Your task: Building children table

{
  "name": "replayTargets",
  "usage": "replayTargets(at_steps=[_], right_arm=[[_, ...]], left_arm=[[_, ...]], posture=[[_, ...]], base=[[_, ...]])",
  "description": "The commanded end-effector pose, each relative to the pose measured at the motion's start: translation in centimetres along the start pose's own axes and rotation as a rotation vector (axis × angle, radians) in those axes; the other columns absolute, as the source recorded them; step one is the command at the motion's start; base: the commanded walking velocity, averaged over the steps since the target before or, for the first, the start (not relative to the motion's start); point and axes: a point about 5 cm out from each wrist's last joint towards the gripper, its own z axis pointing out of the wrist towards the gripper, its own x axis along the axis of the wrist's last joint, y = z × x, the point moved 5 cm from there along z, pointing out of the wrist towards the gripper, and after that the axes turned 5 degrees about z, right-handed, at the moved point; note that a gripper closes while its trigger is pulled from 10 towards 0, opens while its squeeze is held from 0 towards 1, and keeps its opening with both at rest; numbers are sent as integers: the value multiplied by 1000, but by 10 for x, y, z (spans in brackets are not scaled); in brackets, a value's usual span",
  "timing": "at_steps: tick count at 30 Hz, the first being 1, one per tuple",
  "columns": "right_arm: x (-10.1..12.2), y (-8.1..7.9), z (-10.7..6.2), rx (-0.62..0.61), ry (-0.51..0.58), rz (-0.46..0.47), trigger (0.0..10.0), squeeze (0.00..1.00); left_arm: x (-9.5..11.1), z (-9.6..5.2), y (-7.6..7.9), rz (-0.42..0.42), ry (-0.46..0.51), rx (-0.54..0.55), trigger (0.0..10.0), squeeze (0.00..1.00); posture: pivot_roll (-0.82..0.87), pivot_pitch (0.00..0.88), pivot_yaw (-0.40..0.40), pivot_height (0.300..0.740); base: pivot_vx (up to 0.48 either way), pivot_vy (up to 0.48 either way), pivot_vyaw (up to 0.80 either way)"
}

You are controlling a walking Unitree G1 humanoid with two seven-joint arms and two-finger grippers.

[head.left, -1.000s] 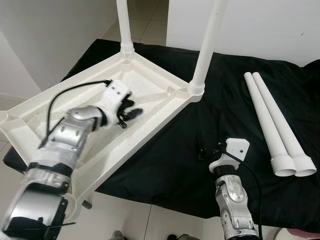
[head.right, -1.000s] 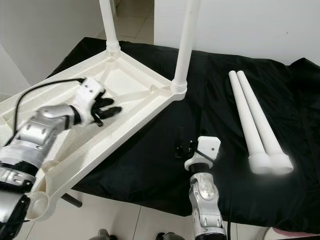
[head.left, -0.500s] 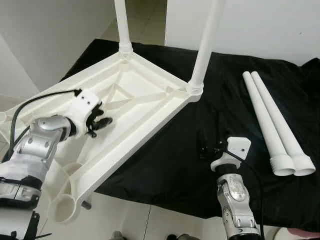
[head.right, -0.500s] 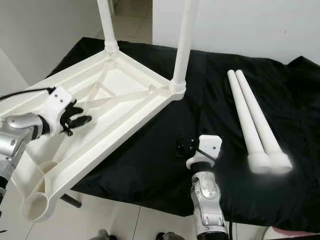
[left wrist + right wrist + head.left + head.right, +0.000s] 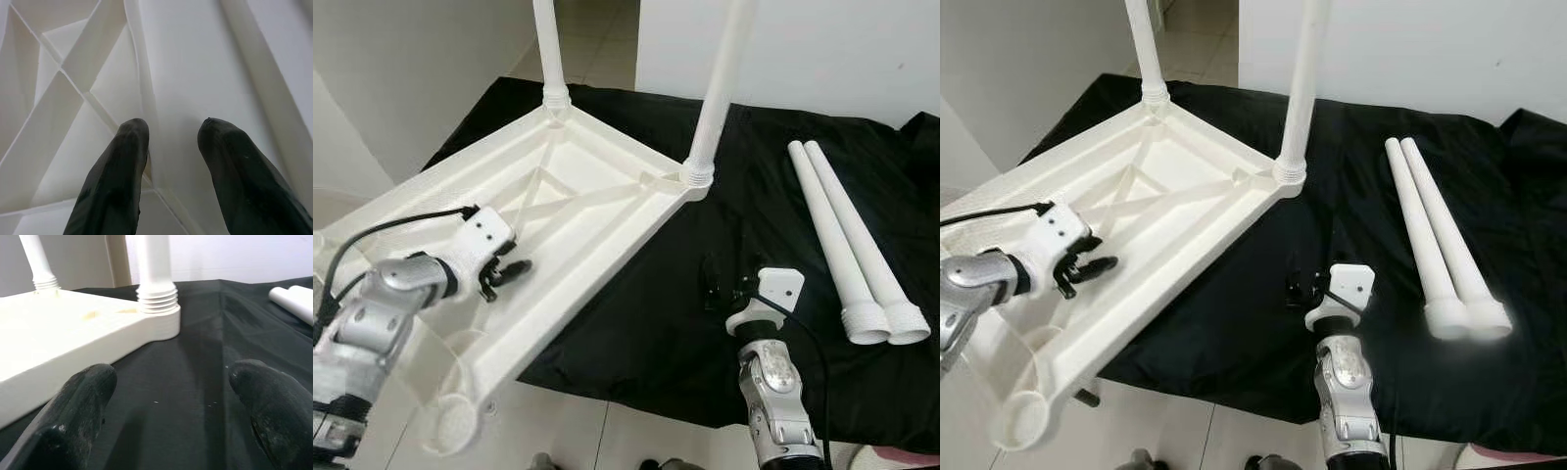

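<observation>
A white plastic tabletop lies upside down, half on a black cloth, its near end hanging past the edge. Two white legs stand screwed into its far corners. Two loose legs lie side by side on the cloth at the right. My left gripper is open over the tabletop's underside, its fingers either side of a thin rib. My right gripper is open just above the cloth, facing the nearer fitted leg.
An empty leg socket sits at the tabletop's near corner, over the pale tiled floor. A white wall rises behind the cloth. Bare cloth lies between the tabletop and the loose legs.
My left gripper has moved left and toward me across the underside. The tabletop's near end has shifted a little, still past the cloth's edge. The right arm has stayed put.
</observation>
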Motion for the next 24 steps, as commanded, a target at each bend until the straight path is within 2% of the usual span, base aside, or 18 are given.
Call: replayTargets(at_steps=[1, 6, 10, 11, 14, 17, 18, 24], right_arm=[[-3, 1, -1, 0, -4, -3, 10000, 0], [-3, 0, 0, 2, -3, -3, 10000, 0], [-4, -2, 0, 7, -6, 2, 10000, 0], [-4, -2, 0, 7, -6, 2, 10000, 0], [-5, -3, 0, 4, -7, 6, 10000, 0], [-5, -3, 0, 3, -8, 6, 10000, 0], [-5, -3, 0, 2, -9, 5, 10000, 0], [-6, -2, -1, -1, -10, 5, 10000, 0]], left_arm=[[-7, 4, 44, -33, -12, -291, 10000, 0], [1, 10, 52, -35, 10, -302, 10000, 0], [20, 29, 76, -41, 64, -327, 10000, 0], [20, 29, 76, -41, 64, -327, 10000, 0], [35, 43, 89, -59, 103, -315, 10000, 0], [38, 48, 90, -71, 105, -297, 10000, 0], [43, 54, 88, -83, 117, -260, 10000, 0], [51, 63, 83, -118, 135, -197, 10000, 0]], posture=[[15, 92, -4, 740], [15, 90, -3, 740], [12, 84, 6, 740], [12, 84, 6, 740], [6, 83, 12, 740], [3, 83, 15, 740], [3, 83, 15, 740], [-2, 82, 15, 740]], base=[[0, 0, 0], [0, 0, 0], [0, 0, 0], [0, 0, 0], [0, 0, 0], [0, 0, 0], [0, 0, 0], [0, 0, 0]])
